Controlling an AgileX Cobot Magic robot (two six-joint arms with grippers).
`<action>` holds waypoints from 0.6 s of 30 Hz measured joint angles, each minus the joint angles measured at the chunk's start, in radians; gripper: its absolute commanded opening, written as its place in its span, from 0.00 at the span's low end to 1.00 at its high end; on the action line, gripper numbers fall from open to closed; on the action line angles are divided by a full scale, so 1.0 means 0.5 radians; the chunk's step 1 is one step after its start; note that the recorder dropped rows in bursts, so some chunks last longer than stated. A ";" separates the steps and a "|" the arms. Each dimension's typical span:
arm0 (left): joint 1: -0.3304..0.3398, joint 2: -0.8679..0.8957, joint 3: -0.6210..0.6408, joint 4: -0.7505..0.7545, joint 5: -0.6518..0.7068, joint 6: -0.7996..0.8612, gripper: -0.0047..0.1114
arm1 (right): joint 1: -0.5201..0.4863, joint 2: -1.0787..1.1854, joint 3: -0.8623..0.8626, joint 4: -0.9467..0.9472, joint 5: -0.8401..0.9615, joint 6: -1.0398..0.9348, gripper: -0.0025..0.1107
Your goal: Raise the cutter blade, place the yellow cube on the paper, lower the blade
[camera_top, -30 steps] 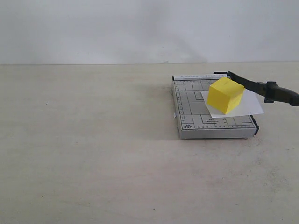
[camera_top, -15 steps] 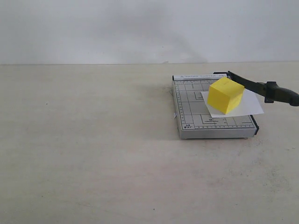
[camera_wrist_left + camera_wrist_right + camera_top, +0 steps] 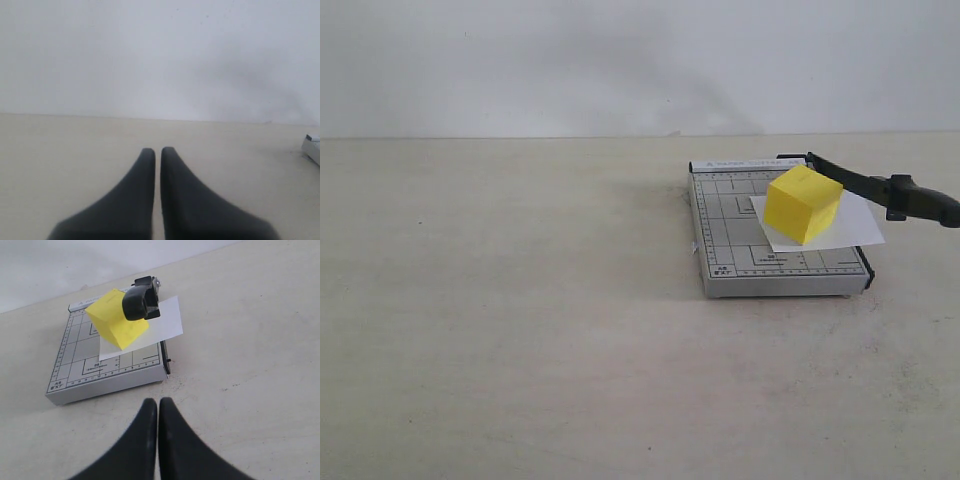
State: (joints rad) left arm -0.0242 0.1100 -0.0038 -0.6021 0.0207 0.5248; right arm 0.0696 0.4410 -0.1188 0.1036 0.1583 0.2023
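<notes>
No change from a second ago: same cube pose, same blade angle, no arm in the exterior view. Left fingers point(image 3: 142, 190) pressed together, holding nothing, pointed across bare worktop point(image 3: 60, 150) toward a pale wall, away from the job. Right fingers point(image 3: 172, 440) likewise narrow and empty, hanging short of the near corner of the grey board point(image 3: 75, 375), touching nothing. Beyond them, yellow cube point(image 3: 803, 205) sitting on the paper point(image 3: 860, 228), turned a little askew. Paper lying on the grey board and overhanging its cutting edge. Cutter blade point(image 3: 860, 183) up at a shallow angle, thick handle end out past the board, above the worktop.

Judged from that: raising and placing done, only the lowering left. Calls for reaching the right fingers to the handle, either opened to grip it or kept closed to press on top, then following the hinge arc down.

Possible snag: cube close beside the cutting edge, clearance hard to tell from these views. Overhanging strip of paper likely to be sliced.
</notes>
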 measured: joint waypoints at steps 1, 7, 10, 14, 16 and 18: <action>0.000 -0.052 0.000 0.000 0.026 0.000 0.08 | 0.000 0.000 0.000 0.000 0.000 0.000 0.03; 0.000 -0.206 0.000 0.053 0.046 0.000 0.08 | 0.000 0.000 0.000 0.003 0.000 0.000 0.03; 0.000 -0.212 0.000 0.187 0.054 0.000 0.08 | 0.000 0.000 0.000 0.003 0.000 0.000 0.03; 0.000 -0.212 0.000 0.304 0.296 0.000 0.08 | 0.000 0.000 0.000 0.003 0.000 0.000 0.03; 0.000 -0.212 0.000 0.390 0.431 0.000 0.08 | 0.000 0.000 0.000 0.003 0.000 0.000 0.03; 0.000 -0.212 0.000 0.490 0.505 0.000 0.08 | 0.000 0.000 0.000 0.003 0.000 0.000 0.03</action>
State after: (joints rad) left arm -0.0242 0.0037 -0.0038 -0.3570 0.2732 0.5248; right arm 0.0696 0.4410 -0.1188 0.1051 0.1583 0.2023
